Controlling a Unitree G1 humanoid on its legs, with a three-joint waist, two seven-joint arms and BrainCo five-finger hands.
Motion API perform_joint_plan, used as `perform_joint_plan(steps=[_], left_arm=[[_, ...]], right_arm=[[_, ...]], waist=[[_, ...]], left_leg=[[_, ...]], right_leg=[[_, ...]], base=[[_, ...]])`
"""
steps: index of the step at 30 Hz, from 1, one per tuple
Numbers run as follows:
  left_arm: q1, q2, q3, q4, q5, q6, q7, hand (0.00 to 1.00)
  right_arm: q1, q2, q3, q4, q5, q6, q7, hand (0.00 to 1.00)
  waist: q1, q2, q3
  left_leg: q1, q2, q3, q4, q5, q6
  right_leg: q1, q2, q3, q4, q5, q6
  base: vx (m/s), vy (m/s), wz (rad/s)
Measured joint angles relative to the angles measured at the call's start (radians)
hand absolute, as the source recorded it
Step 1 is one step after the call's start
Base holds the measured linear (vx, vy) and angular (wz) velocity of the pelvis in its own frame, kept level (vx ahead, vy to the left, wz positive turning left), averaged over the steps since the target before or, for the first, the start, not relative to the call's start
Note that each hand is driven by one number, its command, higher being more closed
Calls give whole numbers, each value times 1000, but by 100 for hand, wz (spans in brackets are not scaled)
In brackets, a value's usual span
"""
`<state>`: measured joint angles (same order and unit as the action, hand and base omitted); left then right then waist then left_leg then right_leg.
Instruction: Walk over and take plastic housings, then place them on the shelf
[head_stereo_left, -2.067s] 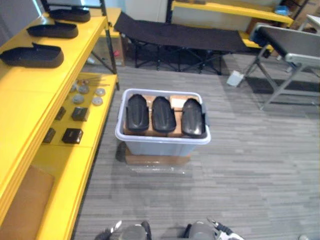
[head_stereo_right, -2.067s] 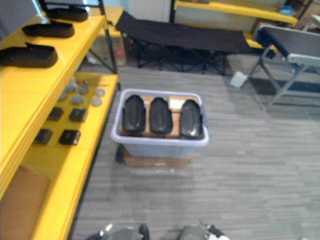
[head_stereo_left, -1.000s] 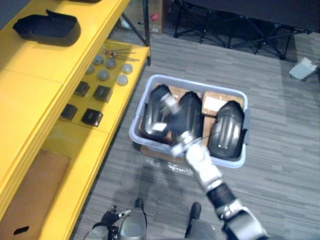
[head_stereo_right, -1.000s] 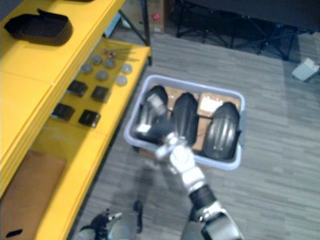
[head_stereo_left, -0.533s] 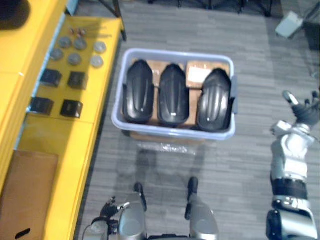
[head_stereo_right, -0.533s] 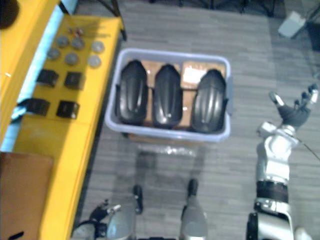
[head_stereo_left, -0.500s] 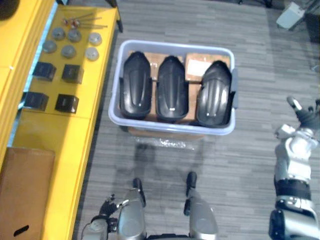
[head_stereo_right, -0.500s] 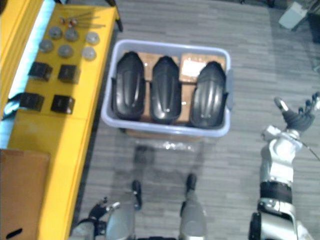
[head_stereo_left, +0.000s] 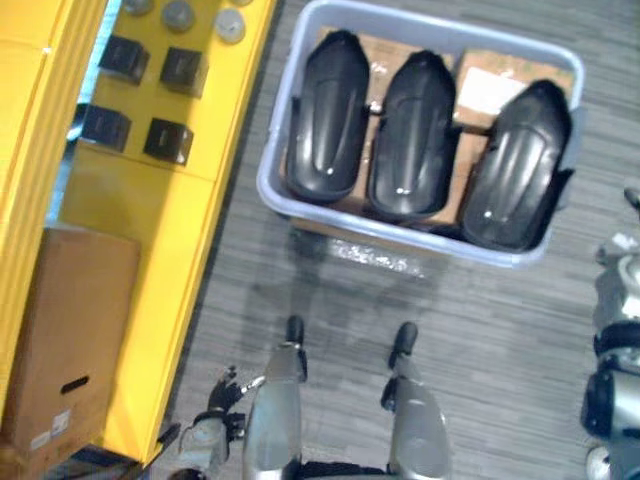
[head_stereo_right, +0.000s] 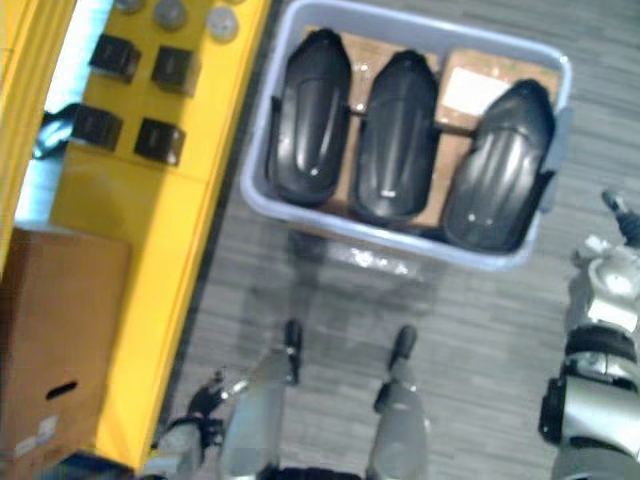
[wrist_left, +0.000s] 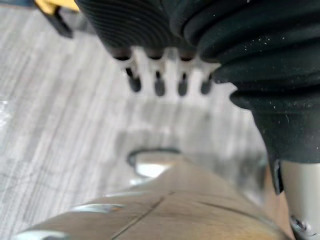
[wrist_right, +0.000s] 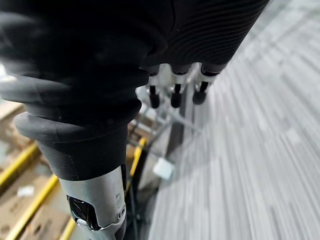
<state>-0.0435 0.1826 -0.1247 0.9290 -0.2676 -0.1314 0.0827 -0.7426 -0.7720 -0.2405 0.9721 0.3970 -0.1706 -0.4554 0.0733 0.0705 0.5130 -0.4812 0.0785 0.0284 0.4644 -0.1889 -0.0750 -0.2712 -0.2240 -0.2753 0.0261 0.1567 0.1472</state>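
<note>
Three black plastic housings (head_stereo_left: 328, 115) (head_stereo_left: 410, 130) (head_stereo_left: 515, 165) lie side by side in a pale grey bin (head_stereo_left: 400, 240) on the floor just ahead of me. My left hand (head_stereo_left: 210, 432) hangs low at the lower left, beside the yellow shelf (head_stereo_left: 150, 230), well short of the bin. Its fingers (wrist_left: 157, 82) are straight over the floor and hold nothing. My right hand (head_stereo_right: 610, 255) hangs to the right of the bin, apart from it. Its fingers (wrist_right: 175, 92) are relaxed and empty.
The lower shelf board on the left carries small black boxes (head_stereo_left: 166, 140), grey discs (head_stereo_left: 178, 15) and a brown cardboard box (head_stereo_left: 65, 340). Brown cartons (head_stereo_left: 505, 85) lie under the housings in the bin. Grey striped floor (head_stereo_left: 480, 340) lies between me and the bin.
The camera has moved closer and tilted down, so the bin looks larger and higher. My right hand, over the bin earlier, has swung out to the right side.
</note>
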Motion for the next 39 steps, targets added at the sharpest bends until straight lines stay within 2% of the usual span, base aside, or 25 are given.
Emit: perform_joint_plan(steps=[3,6,8,12,17,19,20,22,23,24,27,31,39], left_arm=[[0,-2,-8,-5,-25,-2,-9,0],[0,-3,-16,-5,-31,-14,-11,0],[-3,-13,-22,-6,-29,-23,-13,0],[-5,-17,-53,-5,-32,-31,-14,0],[-5,-21,-60,-5,-43,-41,-20,0],[-6,-16,-79,-6,-63,-42,-20,0],[-7,-16,-85,-6,-81,-42,-20,0],[-7,-19,-94,-6,-88,-41,-20,0],[-6,-23,-94,-5,-89,-41,-20,0],[-6,-25,-94,-5,-89,-41,-20,0],[-6,-26,-95,-4,-90,-41,-21,0],[-6,-27,-96,-3,-94,-41,-23,0],[-6,-22,-127,2,-120,-41,-23,0]], right_arm=[[-54,-26,39,37,-11,24,4,0],[-68,-45,76,47,-23,28,10,0],[-79,-78,80,49,-32,36,18,0],[-157,-92,144,70,-51,71,20,0],[-169,-92,183,131,-59,183,50,0],[-170,-92,183,166,-59,208,69,0],[-175,-92,182,190,-58,224,78,0],[-180,-92,182,207,-57,244,98,0],[-192,-92,182,229,-57,277,120,0],[-198,-92,180,237,-57,288,126,100],[-226,-109,161,256,-49,334,147,100],[-238,-146,161,287,-78,367,157,100],[-247,-168,162,331,-271,418,167,100]], waist=[[12,9,4],[22,11,4],[23,33,13],[28,48,19],[39,55,21],[42,59,20],[53,60,21],[58,72,24],[58,81,23],[58,84,23],[61,86,21],[67,86,21],[77,95,15]], left_leg=[[-13,-5,0,5,3,4],[-22,-11,-6,11,4,6],[-35,-18,-25,21,6,8],[-47,-28,-25,24,14,15],[-54,-38,-38,22,20,17],[-66,-41,-50,20,26,15],[-69,-41,-50,16,29,14],[-70,-42,-56,15,31,13],[-71,-46,-63,14,35,13],[-72,-49,-67,13,36,14],[-75,-57,-73,-4,52,13],[-76,-62,-75,-14,63,14],[-59,-63,-83,-54,91,6]], right_leg=[[-19,-7,-1,18,0,0],[-29,-14,-10,36,-11,8],[-29,-19,-28,52,-18,10],[-44,-32,-28,66,-21,12],[-44,-40,-46,76,-27,18],[-53,-42,-59,86,-33,16],[-61,-43,-58,92,-36,14],[-61,-45,-63,99,-39,15],[-61,-49,-71,108,-46,15],[-62,-51,-74,112,-48,15],[-76,-61,-79,131,-54,16],[-82,-68,-81,141,-61,14],[-89,-72,-85,165,-74,8]], base=[[-61,10,2],[-55,-12,5],[-67,-2,25],[-63,2,8],[-43,-10,10],[-27,-28,16],[-21,-33,5],[-22,-32,9],[-22,-21,13],[-22,-20,19],[-41,-23,12],[-55,-20,4],[-25,-27,3]])
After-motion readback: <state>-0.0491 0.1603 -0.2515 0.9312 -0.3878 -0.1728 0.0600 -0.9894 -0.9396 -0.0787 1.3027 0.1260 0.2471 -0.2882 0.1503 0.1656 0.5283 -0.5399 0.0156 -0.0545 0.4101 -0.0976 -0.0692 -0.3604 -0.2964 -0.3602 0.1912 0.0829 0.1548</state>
